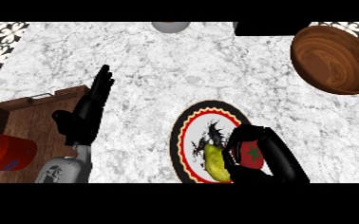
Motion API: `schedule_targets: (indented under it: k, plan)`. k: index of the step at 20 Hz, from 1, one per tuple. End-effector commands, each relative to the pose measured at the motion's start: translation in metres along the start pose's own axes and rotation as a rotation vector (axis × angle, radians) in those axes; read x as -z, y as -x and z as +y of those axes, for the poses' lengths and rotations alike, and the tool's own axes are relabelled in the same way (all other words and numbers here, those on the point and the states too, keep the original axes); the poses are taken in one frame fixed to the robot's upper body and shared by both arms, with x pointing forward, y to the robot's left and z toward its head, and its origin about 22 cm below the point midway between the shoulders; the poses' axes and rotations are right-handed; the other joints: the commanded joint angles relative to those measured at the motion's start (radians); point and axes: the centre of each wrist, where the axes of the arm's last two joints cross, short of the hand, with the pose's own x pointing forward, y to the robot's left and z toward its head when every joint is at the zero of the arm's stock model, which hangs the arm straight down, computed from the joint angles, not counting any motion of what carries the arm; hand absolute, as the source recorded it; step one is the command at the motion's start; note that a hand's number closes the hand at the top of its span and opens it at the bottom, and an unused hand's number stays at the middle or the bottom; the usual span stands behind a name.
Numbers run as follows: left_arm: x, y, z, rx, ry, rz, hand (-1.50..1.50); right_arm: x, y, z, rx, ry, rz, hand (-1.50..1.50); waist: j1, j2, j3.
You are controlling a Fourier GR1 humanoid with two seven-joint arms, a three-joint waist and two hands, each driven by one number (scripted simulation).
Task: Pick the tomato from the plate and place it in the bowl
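The right hand [261, 154] was curled round a red thing with a green star, presumably the tomato [251, 154], mostly hidden, over the plate [188, 132]. A yellow-green fruit [215, 163] lay beside it, cut off below. The wooden bowl [328, 59] stood well apart, clipped at the edge. The left hand [85, 111] rested, fingers straight, above the marble table [154, 71].
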Motion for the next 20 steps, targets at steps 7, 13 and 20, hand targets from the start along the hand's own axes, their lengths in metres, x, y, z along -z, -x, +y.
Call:
schedule_targets:
  k: [7,13,20]
  plan:
    - [-0.001,-0.006,0.004,0.003,-0.008,0.002,0.00,-0.054,-0.045,-0.128,-0.105,0.122,-0.306,1.50,-0.020,-0.005,-0.005]
    - [-0.004,-0.007,-0.012,0.027,0.014,-0.020,0.00,-0.043,-0.082,-0.167,-0.188,0.269,-0.208,1.50,0.011,0.001,-0.006]
    - [-0.010,-0.010,0.010,0.016,0.015,-0.021,0.00,-0.028,-0.111,-0.208,-0.190,0.336,-0.156,1.50,0.022,0.002,-0.005]
